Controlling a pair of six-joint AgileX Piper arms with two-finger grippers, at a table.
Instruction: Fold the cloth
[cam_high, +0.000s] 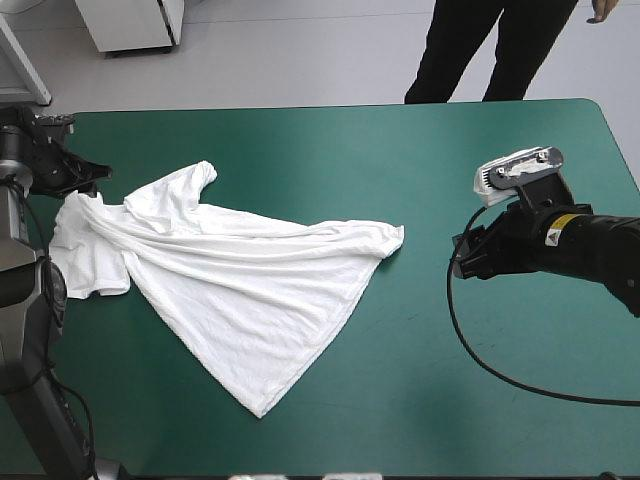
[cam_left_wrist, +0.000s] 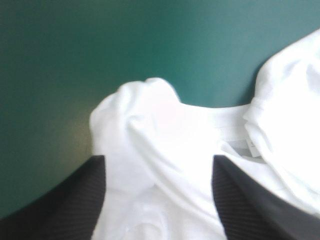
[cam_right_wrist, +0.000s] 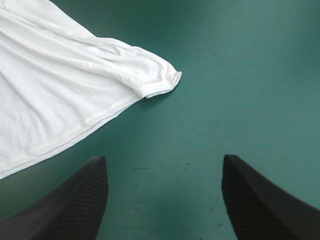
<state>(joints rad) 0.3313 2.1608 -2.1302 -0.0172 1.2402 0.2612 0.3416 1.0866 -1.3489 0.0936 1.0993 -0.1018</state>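
— So, where is the T-shirt (cam_high: 240, 290)?
— Lying wrinkled on the left half of the teal-green cover (cam_high: 450, 150), with one corner reaching toward the table's middle.
— And the left gripper (cam_left_wrist: 159, 160)?
— Its black fingers stand wide apart at the shirt's left end, with white cloth by the neckline bunched below them.
— The right gripper (cam_right_wrist: 165, 160)?
— Also wide, over bare cover. That corner lies ahead of it, not touching.

Both wrist views cut the T-shirt (cam_right_wrist: 60, 100) off at the edge; it hides the table (cam_left_wrist: 75, 60) between the left end effector's (cam_left_wrist: 159, 157) fingers.
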